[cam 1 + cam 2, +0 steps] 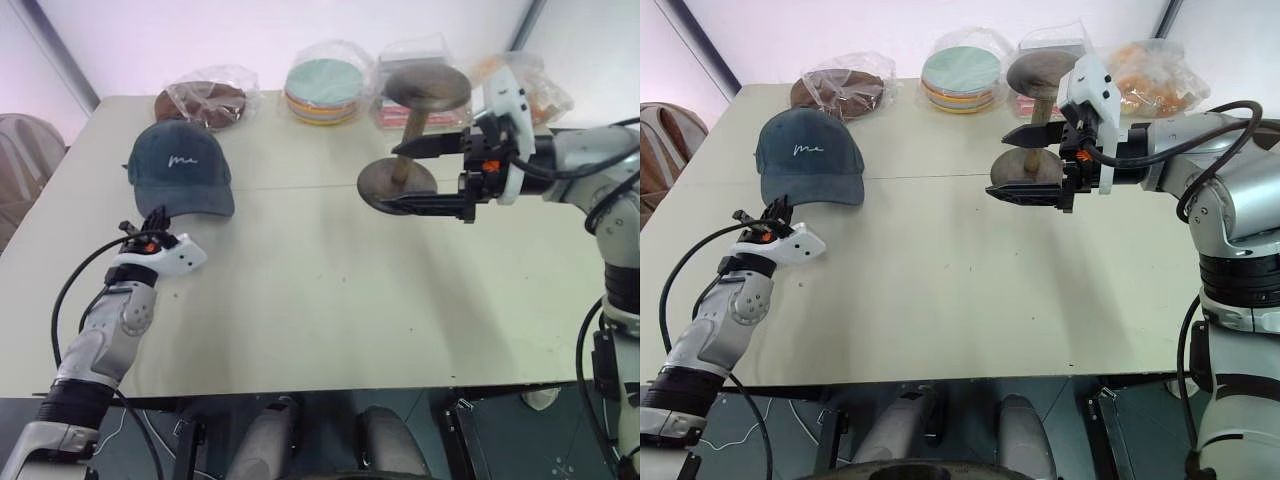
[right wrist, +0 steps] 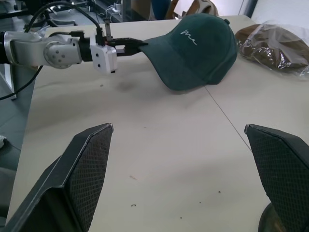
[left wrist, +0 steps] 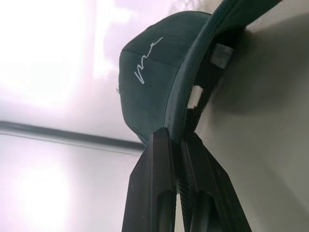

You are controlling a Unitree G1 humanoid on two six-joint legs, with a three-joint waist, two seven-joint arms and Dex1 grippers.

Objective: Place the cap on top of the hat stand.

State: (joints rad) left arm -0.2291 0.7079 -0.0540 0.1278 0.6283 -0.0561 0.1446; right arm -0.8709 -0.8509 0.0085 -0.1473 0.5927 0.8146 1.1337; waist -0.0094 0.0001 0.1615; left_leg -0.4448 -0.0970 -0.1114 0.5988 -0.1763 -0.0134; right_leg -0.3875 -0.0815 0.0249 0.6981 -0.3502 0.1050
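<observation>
The dark teal cap point(image 1: 180, 165) with white script is held just above the table's far left, brim toward me. My left gripper point(image 1: 157, 222) is shut on the brim's front edge; the left wrist view shows both fingers point(image 3: 152, 159) pinching the brim, with the cap point(image 3: 154, 72) beyond. The bronze hat stand point(image 1: 425, 88) stands at the far right, its disc base point(image 1: 372, 185) on the table. My right gripper point(image 1: 392, 177) hovers open beside the stand, pointing left, one finger above the other, holding nothing. Its wide-spread fingers point(image 2: 82, 169) frame the cap point(image 2: 198, 46) and the left gripper point(image 2: 137, 45).
Plastic-wrapped stacks of round discs line the table's back edge: brown ones point(image 1: 205, 100), pastel ones point(image 1: 325, 92) and an orange pack point(image 1: 535, 90). A chair back point(image 1: 25, 150) stands off the table's left side. The beige table point(image 1: 320, 300) stretches between the arms.
</observation>
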